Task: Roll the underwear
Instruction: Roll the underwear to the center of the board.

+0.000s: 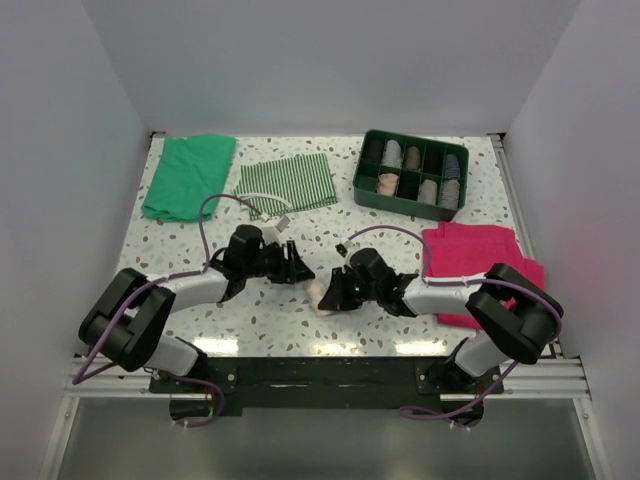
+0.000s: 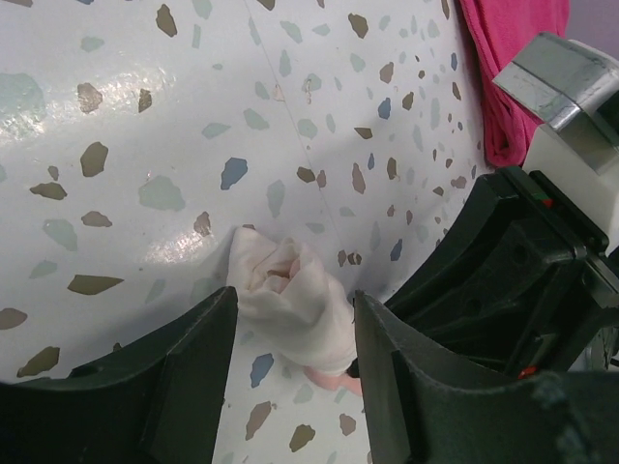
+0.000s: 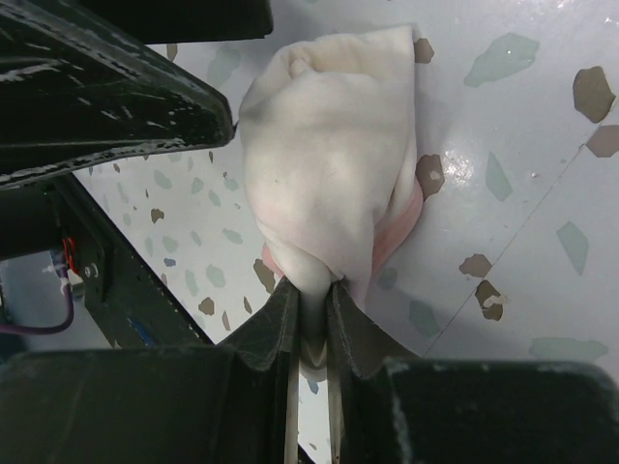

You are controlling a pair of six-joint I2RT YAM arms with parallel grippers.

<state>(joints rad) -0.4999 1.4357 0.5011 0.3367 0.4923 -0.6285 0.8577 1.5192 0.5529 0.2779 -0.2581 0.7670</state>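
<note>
Underwear (image 3: 329,164): a small pale roll on the worktop (image 1: 190,250), centre-front between the arms. Right fingers (image 3: 280,324) pinch one end tight. Left fingers (image 2: 184,377) are spread at the other end, gripping nothing. Risk: only one end is held, so the loose outer layer could spring open if the pinch lets go or drags sideways.

White speckled table (image 1: 330,225) carries: plain green cloth (image 1: 188,176) far left; green-and-white striped cloth (image 1: 287,184) just beside it; dark green compartment tray (image 1: 400,204) far right; magenta cloth (image 1: 470,250) near right; bunched pale pink underwear (image 1: 325,296) near centre
</note>
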